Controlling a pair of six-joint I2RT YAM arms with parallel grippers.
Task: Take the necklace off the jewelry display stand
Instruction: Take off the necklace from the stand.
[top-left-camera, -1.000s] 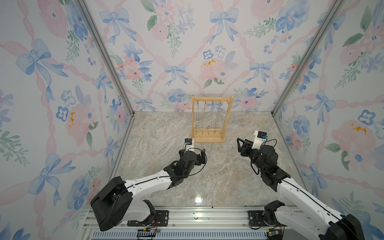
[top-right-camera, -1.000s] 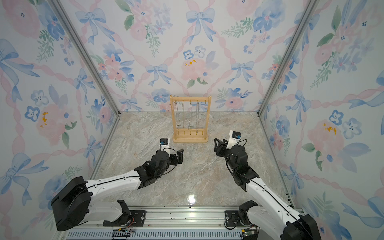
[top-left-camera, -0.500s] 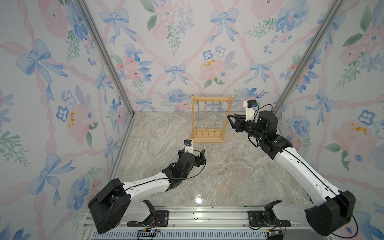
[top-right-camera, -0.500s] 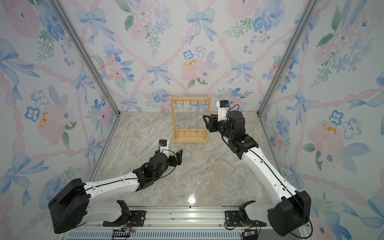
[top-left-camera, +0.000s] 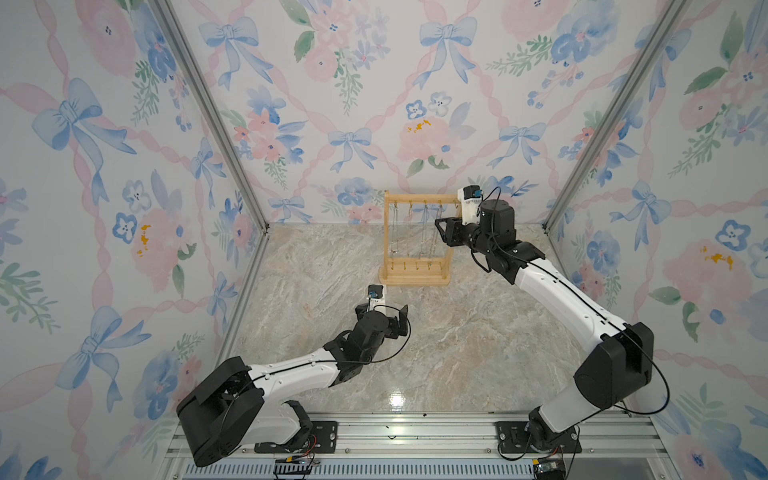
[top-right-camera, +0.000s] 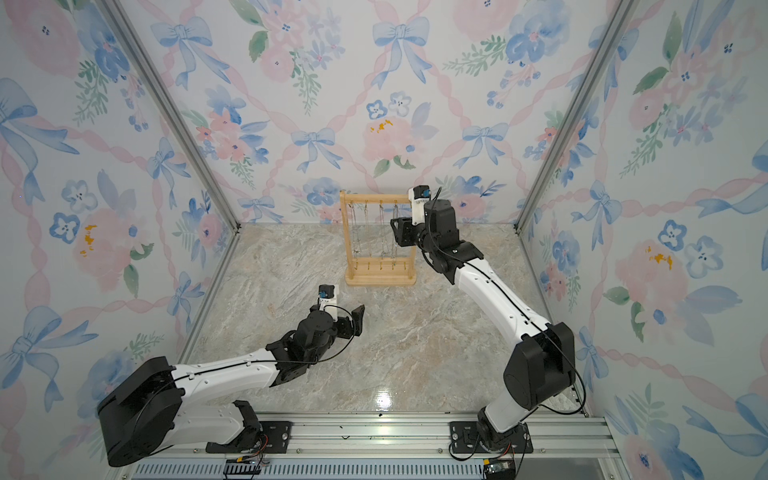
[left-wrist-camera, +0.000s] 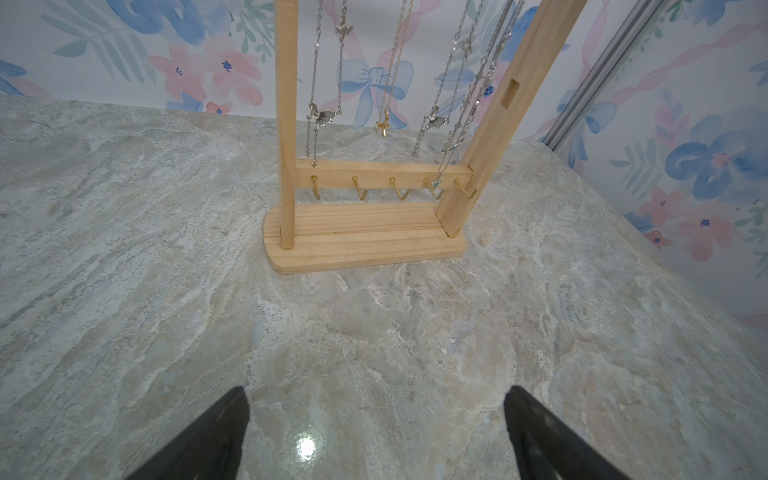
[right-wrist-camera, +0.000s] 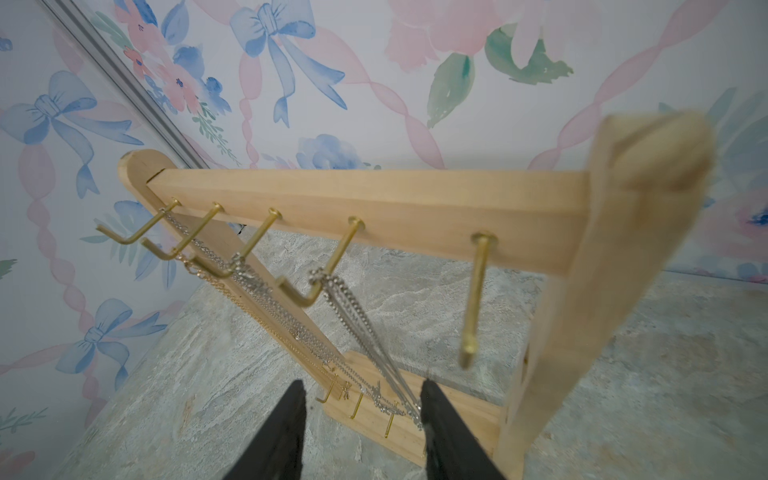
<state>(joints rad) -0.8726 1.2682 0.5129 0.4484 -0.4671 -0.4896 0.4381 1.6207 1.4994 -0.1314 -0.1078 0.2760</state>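
Note:
The jewelry display stand (top-left-camera: 415, 277) (top-right-camera: 380, 279), a light wooden frame on a flat base, is at the back of the table. Several necklaces (top-left-camera: 424, 232) (top-right-camera: 382, 232) hang from its top gold hooks. In the right wrist view a silver necklace (right-wrist-camera: 353, 307) hangs from the fourth hook of the top bar (right-wrist-camera: 374, 203), and the hook by the near post is bare. My right gripper (top-left-camera: 442, 232) (top-right-camera: 398, 232) (right-wrist-camera: 362, 386) is raised beside the stand's upper right, open and empty, with that chain close to one finger. My left gripper (top-left-camera: 402, 322) (top-right-camera: 358, 322) (left-wrist-camera: 376, 392) is low over the table, open wide and empty.
The marble table (top-left-camera: 457, 340) is walled by floral panels on three sides, with metal corner posts (top-left-camera: 582, 166). The stand's base (left-wrist-camera: 365, 245) lies a short way in front of the left gripper. A lower bar carries a row of gold hooks (left-wrist-camera: 399, 193).
The right arm has lifted further up and back to the stand's upper right side, and its jaws have narrowed a little. The left arm has barely moved.

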